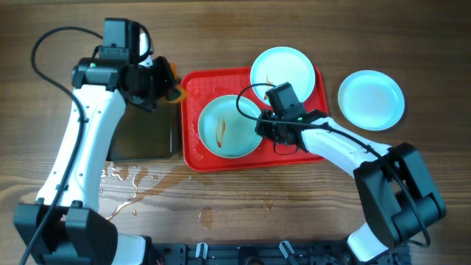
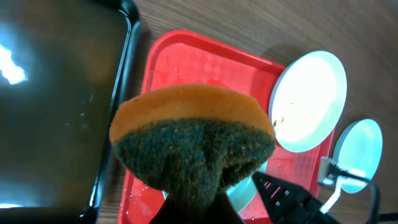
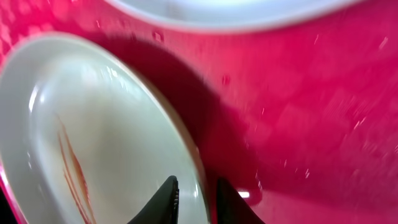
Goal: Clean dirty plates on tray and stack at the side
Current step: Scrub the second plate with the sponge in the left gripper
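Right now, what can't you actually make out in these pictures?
Right wrist: whether the right gripper pinches the smeared plate at its rim or just straddles it; blurred, and the bottom edge cuts the fingers off.
Overhead: the same grip is hidden under the wrist camera.
Left wrist: the sponge covers most of the smeared plate and the middle of the tray.
Right wrist: the rear plate is cut off by the top edge.
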You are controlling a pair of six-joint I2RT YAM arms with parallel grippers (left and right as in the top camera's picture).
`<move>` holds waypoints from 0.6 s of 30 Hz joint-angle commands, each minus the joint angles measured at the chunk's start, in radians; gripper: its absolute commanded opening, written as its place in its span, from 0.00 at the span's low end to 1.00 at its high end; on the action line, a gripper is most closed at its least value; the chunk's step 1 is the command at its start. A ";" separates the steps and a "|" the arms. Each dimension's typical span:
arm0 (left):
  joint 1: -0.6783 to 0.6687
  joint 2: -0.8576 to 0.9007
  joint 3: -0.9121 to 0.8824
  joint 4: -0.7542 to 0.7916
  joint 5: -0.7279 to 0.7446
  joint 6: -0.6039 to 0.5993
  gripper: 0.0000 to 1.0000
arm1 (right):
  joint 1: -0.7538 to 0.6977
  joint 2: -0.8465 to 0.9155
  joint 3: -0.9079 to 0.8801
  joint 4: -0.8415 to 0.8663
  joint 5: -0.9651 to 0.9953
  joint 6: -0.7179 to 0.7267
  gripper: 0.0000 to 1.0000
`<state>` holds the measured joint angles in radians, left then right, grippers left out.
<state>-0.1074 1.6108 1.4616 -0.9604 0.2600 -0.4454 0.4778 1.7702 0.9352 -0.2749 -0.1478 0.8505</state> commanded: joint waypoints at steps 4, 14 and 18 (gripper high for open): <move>-0.122 0.164 -0.005 0.074 0.000 0.063 0.04 | -0.004 0.041 0.026 0.005 -0.026 -0.029 0.04; -0.236 0.539 -0.005 0.197 -0.026 0.320 0.04 | -0.004 0.041 0.026 0.010 -0.048 -0.037 0.04; -0.236 0.542 -0.005 0.005 0.085 0.490 0.04 | -0.004 0.041 0.026 0.025 -0.056 -0.039 0.04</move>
<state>-0.3393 2.1109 1.4769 -0.8528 0.2604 -0.1326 0.4751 1.7851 0.9451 -0.2665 -0.1841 0.8242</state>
